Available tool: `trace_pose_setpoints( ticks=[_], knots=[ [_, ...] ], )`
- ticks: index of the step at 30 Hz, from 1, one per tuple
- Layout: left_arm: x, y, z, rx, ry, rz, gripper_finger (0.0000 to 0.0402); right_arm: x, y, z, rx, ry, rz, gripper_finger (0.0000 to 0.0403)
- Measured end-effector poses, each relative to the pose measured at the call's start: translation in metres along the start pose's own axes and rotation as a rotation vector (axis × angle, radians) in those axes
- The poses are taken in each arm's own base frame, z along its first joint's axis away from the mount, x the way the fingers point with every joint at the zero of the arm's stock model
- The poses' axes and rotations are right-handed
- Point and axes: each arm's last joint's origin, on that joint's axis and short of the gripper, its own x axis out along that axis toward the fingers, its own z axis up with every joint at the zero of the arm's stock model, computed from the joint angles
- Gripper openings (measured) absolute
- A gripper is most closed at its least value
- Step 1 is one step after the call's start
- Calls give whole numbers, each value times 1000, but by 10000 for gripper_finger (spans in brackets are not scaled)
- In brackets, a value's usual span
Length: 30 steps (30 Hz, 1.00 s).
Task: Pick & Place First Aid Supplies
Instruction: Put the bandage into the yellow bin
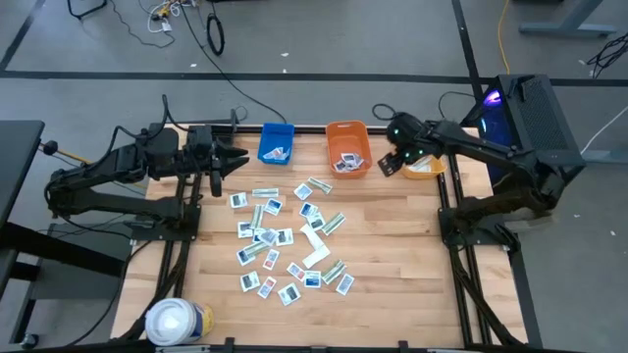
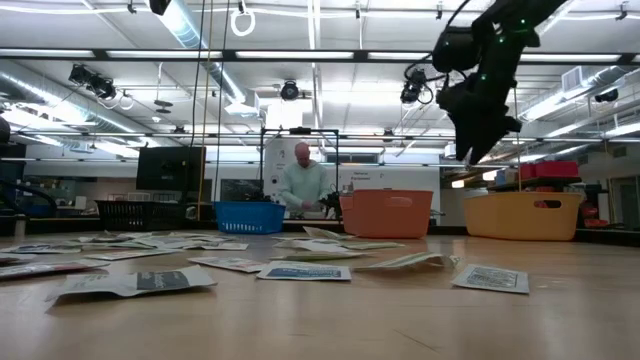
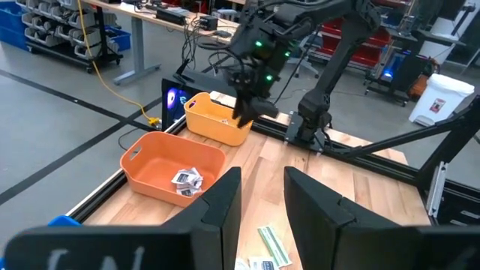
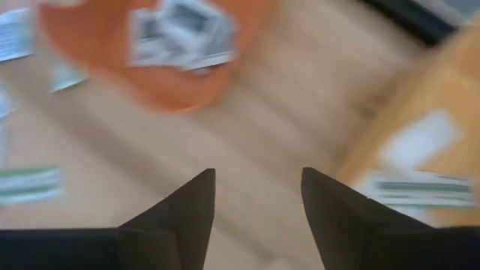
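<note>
Packets (image 2: pixel 135 283) lay closest to the low camera, flat on the wooden table (image 1: pixel 392 275). They were small and thin, white with blue or red print, and a few longer ones were pale green. Most sat in a loose heap in the middle of the table, some on top of others. A few more were already in the orange bin (image 1: pixel 346 147), the blue bin (image 1: pixel 276 143) and the yellow bin (image 1: pixel 426 168).

High up, between the orange bin and the yellow bin, hung the right gripper (image 4: pixel 255 206). Its fingers stood apart with nothing between them. The left gripper (image 3: pixel 262 199) waited at the table's far left edge, near the blue bin, fingers a little apart and also empty.

I think trouble could come from the heap. Packets were so flat that fingers might slide over one, or pinch two stacked ones together. A low swing near the orange bin could bump its wall too.
</note>
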Motion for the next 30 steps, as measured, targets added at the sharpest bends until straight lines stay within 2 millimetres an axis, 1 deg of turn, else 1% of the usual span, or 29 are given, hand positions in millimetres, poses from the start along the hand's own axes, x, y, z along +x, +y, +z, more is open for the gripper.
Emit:
trace_pose_setpoints(
  ticks=[5,9,16,21,24,26,30],
  knots=[
    [0,0,0,-23,0,0,106,-2,35,-10,-81,-6,114,193],
    [0,0,0,-23,1,0,106,-6,63,-19,-159,-42,187,192],
    [0,0,0,-23,1,0,106,-15,105,-37,-310,-108,317,191],
    [0,0,0,-23,0,0,106,-24,132,-55,-519,-171,409,191],
    [0,0,0,-23,1,0,106,-28,146,-64,-690,-205,485,191],
    [0,0,0,-23,0,0,106,-27,154,-69,-796,-212,541,191],
    [0,0,0,-23,0,0,106,-16,168,-75,-879,-186,604,194]
  ],
)
